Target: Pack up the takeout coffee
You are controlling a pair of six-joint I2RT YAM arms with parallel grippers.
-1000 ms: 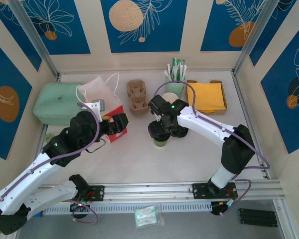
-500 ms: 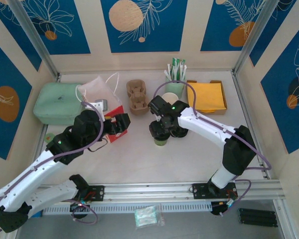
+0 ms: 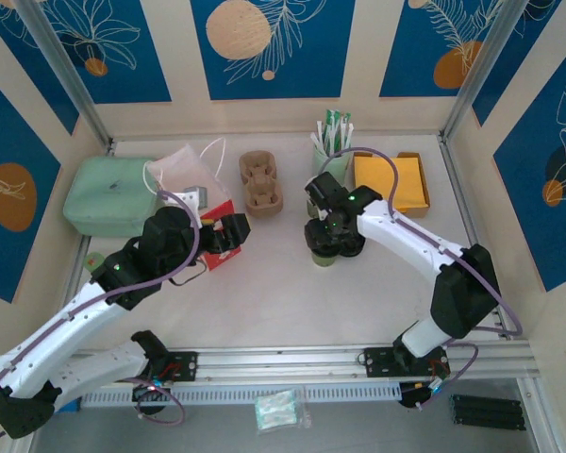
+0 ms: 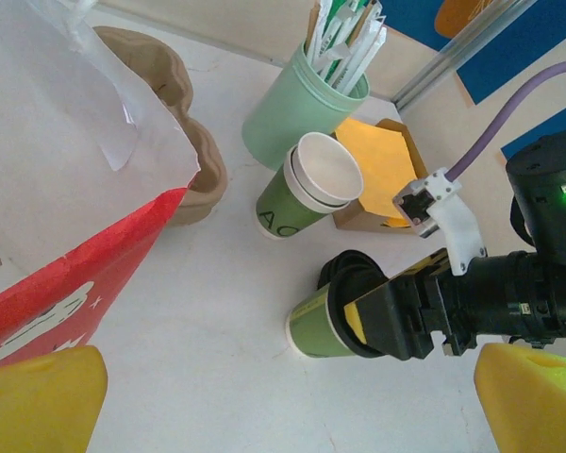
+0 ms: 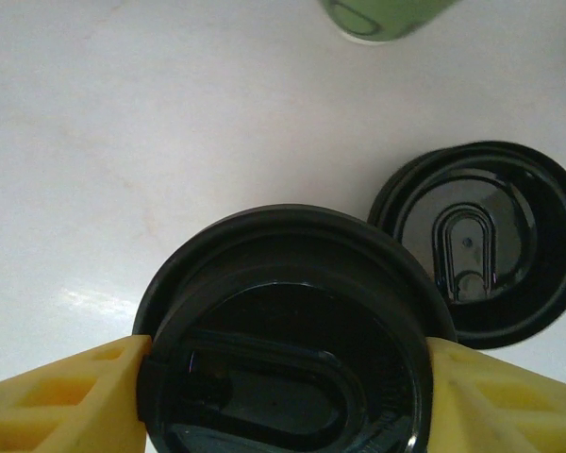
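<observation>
The takeout coffee cup (image 4: 321, 326), green, carries a black lid (image 5: 283, 283). My right gripper (image 5: 283, 401) is shut on that lid from above, one yellow pad on each side of its rim. From above, the right gripper (image 3: 326, 234) covers the cup (image 3: 323, 258) at mid-table; the cup's base is at or just above the tabletop. My left gripper (image 4: 288, 406) is open with nothing between its fingers. It hovers beside the red and white bag (image 3: 184, 179), left of the cup (image 3: 228, 236).
A loose black lid (image 5: 481, 245) lies right beside the held cup. Behind stand a stack of spare cups (image 4: 311, 184), the mint tumbler of sticks (image 4: 297, 113), the brown carrier (image 3: 262, 181) and an orange napkin box (image 3: 391, 179). A mint-green container (image 3: 108, 193) sits far left.
My right gripper has closed in on the lid and shifted right and slightly back with the cup. The left arm has barely moved.
</observation>
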